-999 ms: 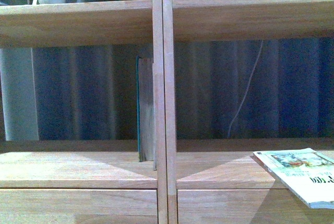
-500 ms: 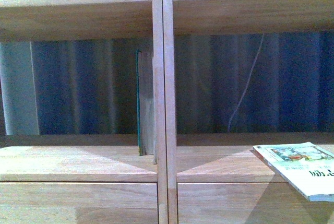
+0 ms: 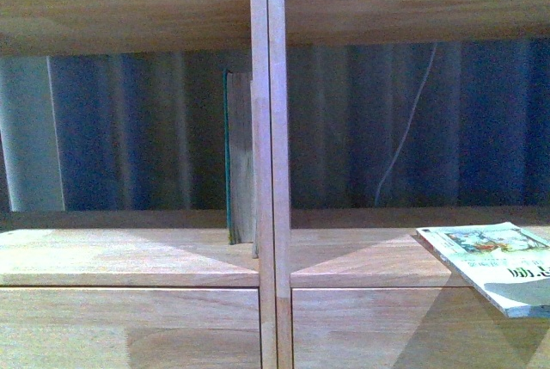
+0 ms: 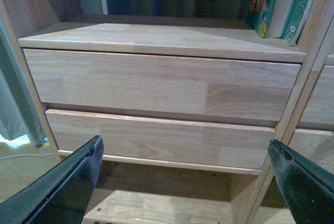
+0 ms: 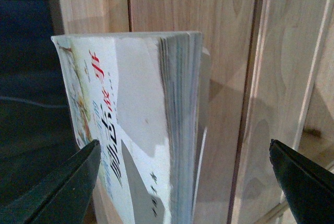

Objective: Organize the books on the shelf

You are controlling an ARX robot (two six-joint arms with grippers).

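- The shelf point(image 3: 129, 253) fills the front view: two open compartments split by an upright divider point(image 3: 267, 128), with drawer fronts point(image 4: 156, 83) below.
- The teal book point(image 3: 229, 162) stands upright in the left compartment, its grey pages pressed against the divider.
- The paperback point(image 3: 494, 266) sits low at the right of the front view, cover up and tilted. Its near end hangs out past the front edge of the right compartment's board, in front of the drawer below.
- Right gripper point(image 5: 182, 143): the paperback runs between its two dark fingers point(image 5: 68, 182), page edges facing the wood. The fingers show wide of the book on either side, and the contact is out of frame, so I cannot tell whether it is clamped.
- Left gripper point(image 4: 183, 143): jaws spread wide with nothing between them, low in front of the left column's drawers.
- A white cable point(image 3: 412, 119) hangs behind the right compartment.
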